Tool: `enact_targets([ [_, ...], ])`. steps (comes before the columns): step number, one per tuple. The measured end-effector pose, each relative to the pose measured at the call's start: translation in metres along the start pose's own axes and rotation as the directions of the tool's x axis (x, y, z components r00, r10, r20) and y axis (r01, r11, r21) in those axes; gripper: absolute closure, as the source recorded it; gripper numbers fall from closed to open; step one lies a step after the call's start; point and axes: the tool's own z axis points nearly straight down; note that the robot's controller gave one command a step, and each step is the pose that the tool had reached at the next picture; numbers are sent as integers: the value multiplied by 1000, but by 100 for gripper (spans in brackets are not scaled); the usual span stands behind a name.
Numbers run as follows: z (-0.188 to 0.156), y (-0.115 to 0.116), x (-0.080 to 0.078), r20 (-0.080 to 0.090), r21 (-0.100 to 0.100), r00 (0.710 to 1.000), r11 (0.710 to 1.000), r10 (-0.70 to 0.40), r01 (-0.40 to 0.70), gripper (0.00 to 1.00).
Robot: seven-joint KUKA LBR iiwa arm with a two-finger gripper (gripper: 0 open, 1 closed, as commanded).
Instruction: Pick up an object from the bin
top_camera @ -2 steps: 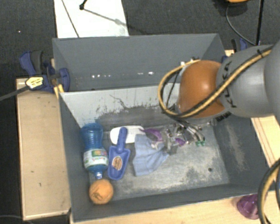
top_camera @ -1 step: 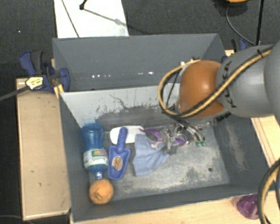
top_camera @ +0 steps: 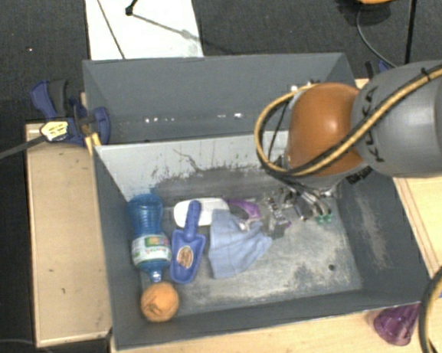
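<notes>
While beside pincer [top_camera: 287,217], crumpled blue cloth [top_camera: 233,249]

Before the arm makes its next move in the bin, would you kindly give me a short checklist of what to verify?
1. Hand low inside the bin, near the floor: ok.
2. Something close to pick: a purple thing and a light-blue cloth lie right beside the hand: ok.
3. A thing already gripped in the hand: cannot tell.
4. Blue bottle, blue scoop and orange ball out of the hand's way, at the side far from the arm: ok.
5. Hand clear of the bin's back wall: cannot tell.
</notes>
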Motion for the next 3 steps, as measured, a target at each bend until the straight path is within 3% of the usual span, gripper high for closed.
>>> enact_targets([
  [1, -71, 5, 16, 14, 0, 998, 999, 54, -54, 0],
  [2, -71, 5, 16, 14, 0, 998, 999, 54, -54, 0],
  [3, -45, 11, 15, 25, 3, 1000, 1000, 8, -8, 0],
])
